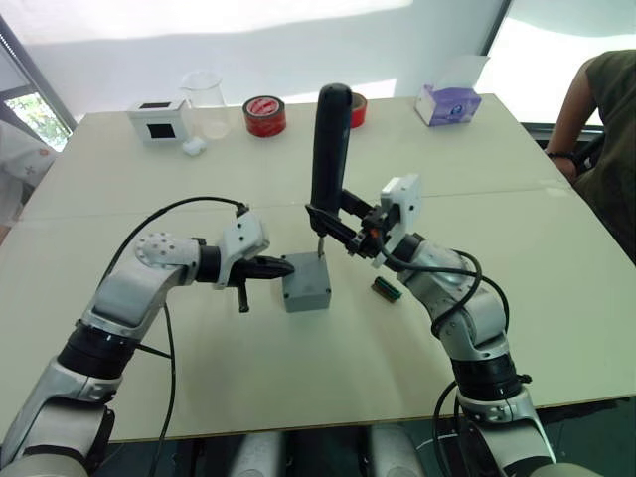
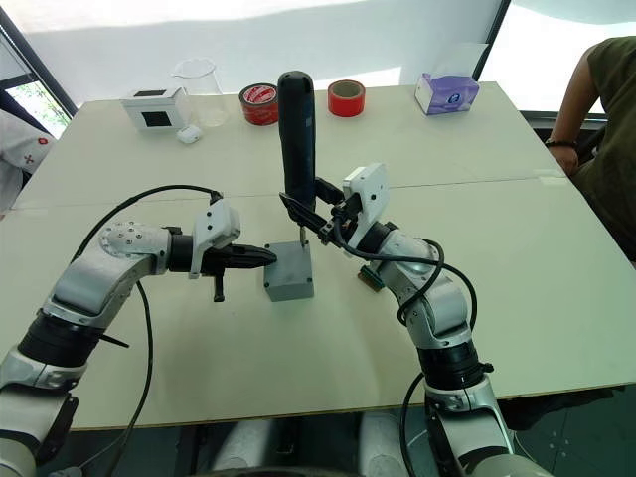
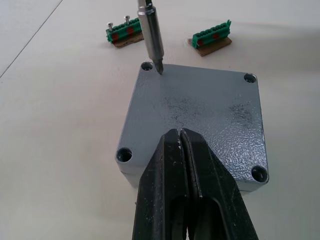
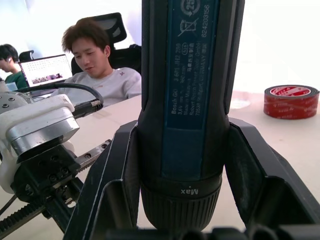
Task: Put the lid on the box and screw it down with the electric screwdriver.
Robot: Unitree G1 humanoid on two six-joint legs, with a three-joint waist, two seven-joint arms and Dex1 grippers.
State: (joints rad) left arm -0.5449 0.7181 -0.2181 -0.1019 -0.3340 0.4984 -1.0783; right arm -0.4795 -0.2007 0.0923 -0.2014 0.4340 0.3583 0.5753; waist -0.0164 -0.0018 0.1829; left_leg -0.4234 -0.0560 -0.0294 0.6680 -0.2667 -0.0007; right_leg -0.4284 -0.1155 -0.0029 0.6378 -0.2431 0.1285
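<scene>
The grey box (image 1: 306, 284) sits mid-table with the grey lid (image 3: 200, 112) lying flush on top, its corner holes showing. My left gripper (image 3: 179, 137) is shut, its tips at the lid's left edge. The black electric screwdriver (image 1: 329, 149) stands upright over the box, and my right gripper (image 4: 182, 165) is shut on its lower body. Its metal bit (image 3: 150, 35) points down at the lid just beside one corner hole (image 3: 146, 66).
Two green terminal blocks (image 3: 124, 34) (image 3: 212, 40) lie to the right of the box. At the far edge stand a white box with a black window (image 1: 159, 119), a glass beaker (image 1: 204, 102), two red tape rolls (image 1: 264, 115) and a tissue box (image 1: 449, 102). A person (image 1: 601, 129) sits at the right.
</scene>
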